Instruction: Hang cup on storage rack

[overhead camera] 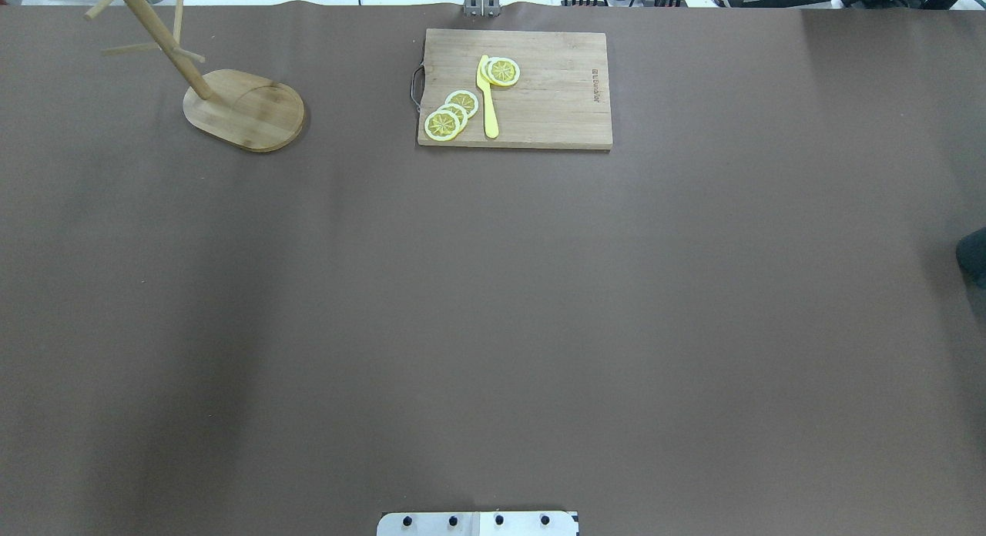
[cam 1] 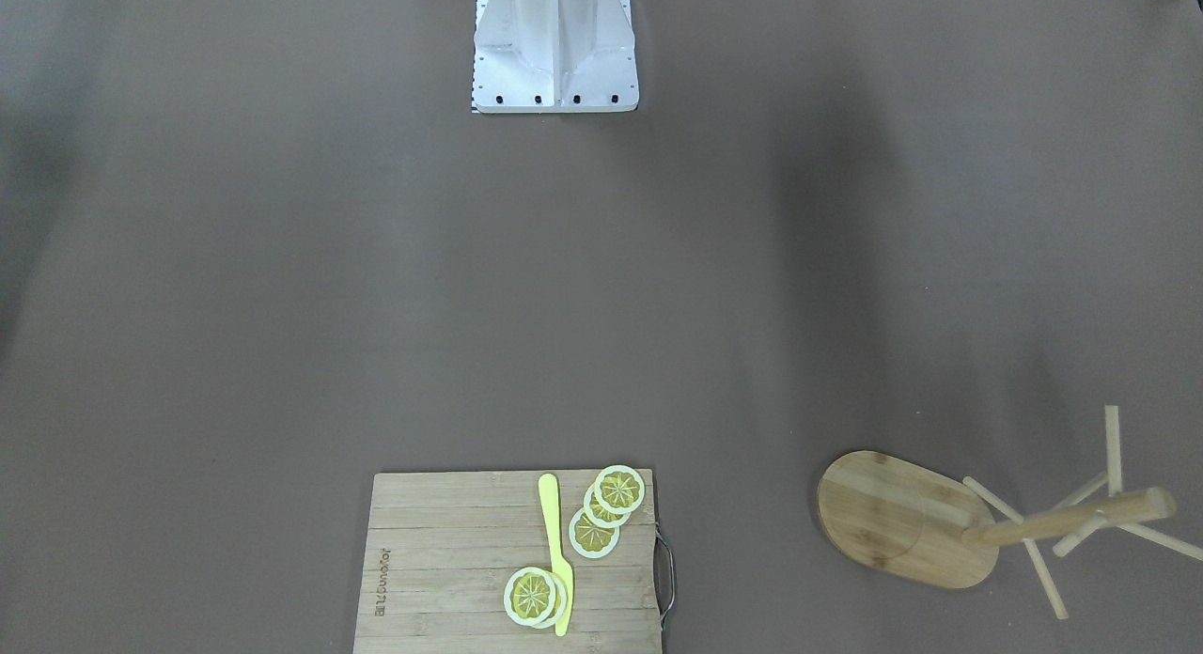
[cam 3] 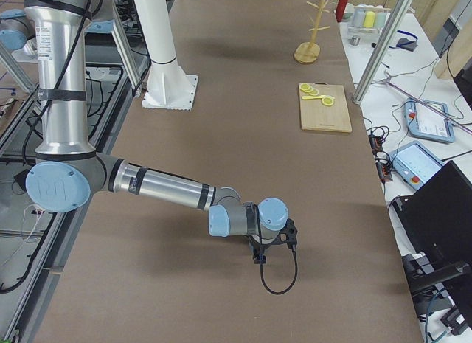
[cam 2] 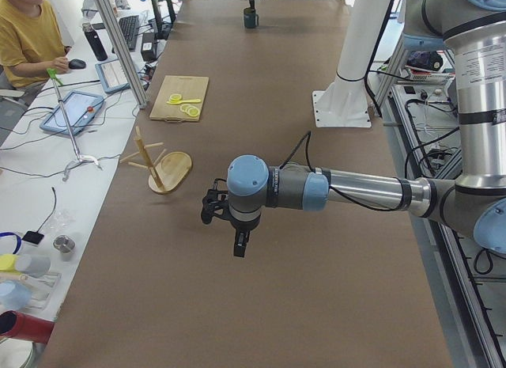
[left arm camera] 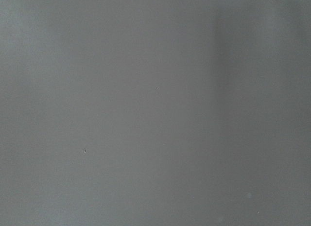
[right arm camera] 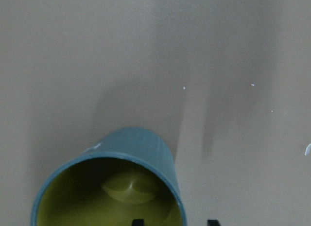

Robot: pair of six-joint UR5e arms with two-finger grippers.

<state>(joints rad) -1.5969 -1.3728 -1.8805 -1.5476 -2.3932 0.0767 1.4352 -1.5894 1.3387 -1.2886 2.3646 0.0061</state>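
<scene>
I judge this is the grasp step: my right tool hangs spread over the rim of the cup, upright at the wrist frame's lower left; next it must pinch the wall, then carry it to the storage rack, overhead frame's upper left.

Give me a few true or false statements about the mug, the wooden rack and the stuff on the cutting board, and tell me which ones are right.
1. The storage rack stands upright with nothing hanging on its pegs. True.
2. The yellow knife lies on the bare table beside the cutting board. False: it lies on the board, between the lemon slices.
3. The cup is teal-blue outside and yellow inside. True.
4. The cup sits on the cutting board. False: it stands on the bare table, well away from the board and the rack.
</scene>
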